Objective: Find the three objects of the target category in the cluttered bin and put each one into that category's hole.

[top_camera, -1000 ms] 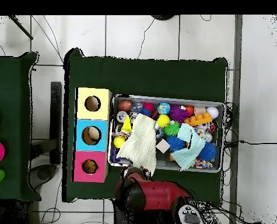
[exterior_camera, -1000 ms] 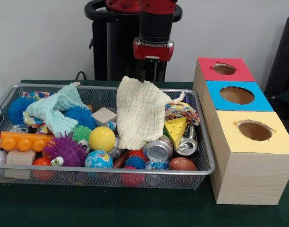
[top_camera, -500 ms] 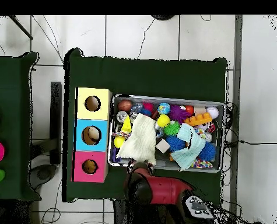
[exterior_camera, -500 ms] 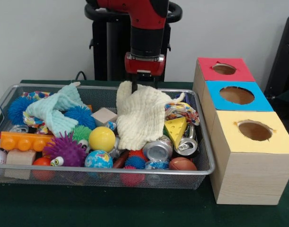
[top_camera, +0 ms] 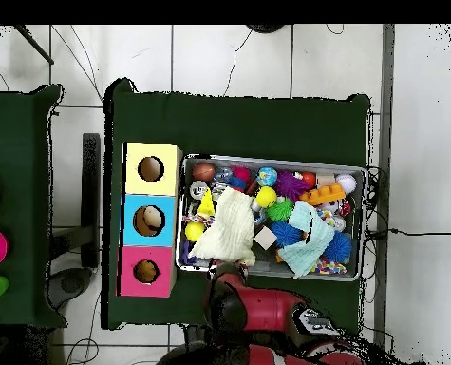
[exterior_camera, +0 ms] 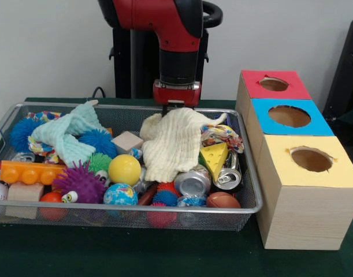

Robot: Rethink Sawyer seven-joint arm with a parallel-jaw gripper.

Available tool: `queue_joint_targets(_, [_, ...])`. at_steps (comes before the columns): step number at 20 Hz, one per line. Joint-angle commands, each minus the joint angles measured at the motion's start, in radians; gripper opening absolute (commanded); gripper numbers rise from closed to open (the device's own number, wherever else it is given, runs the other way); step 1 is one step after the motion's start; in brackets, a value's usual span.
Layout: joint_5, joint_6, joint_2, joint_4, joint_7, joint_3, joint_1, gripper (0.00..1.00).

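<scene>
Green-covered desk [exterior_camera: 164, 254] scene: the hand [exterior_camera: 175, 104], its opening hidden, is pressed onto a cream waffle-weave cloth [exterior_camera: 173, 141] in the wire-mesh bin [exterior_camera: 248, 199], best lifted clear to expose targets.

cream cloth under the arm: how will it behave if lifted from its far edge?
The cream cloth looks floppy: it drapes in folds over the clutter, so it should hang and trail. Probably light. Its lower edge lies on the cans, so it may drag them.
</scene>
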Motion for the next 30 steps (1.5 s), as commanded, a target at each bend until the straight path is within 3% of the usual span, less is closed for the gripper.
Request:
queue_joint_targets(1, [-0.022, -0.033, 0.048, -0.144, 0.086, -0.013, 0.026, 0.00])
queue_joint_targets(6, [-0.047, 0.010, 0.038, -0.151, 0.065, 0.005, 0.006, 0.00])
queue_joint_targets(9, [-0.044, 0.011, 0.022, -0.158, 0.063, -0.032, 0.022, 0.00])
queue_joint_targets(12, [-0.072, 0.080, -0.026, -0.155, 0.035, -0.007, -0.028, 0.00])
queue_joint_targets(19, [-0.202, 0.284, -0.115, -0.207, -0.116, 0.135, -0.230, 0.00])
queue_joint_targets(22, [-0.254, 0.360, -0.142, -0.271, -0.186, 0.149, -0.247, 0.00])
queue_joint_targets(30, [-0.364, 0.521, -0.170, -0.328, -0.285, 0.323, -0.386, 0.00])
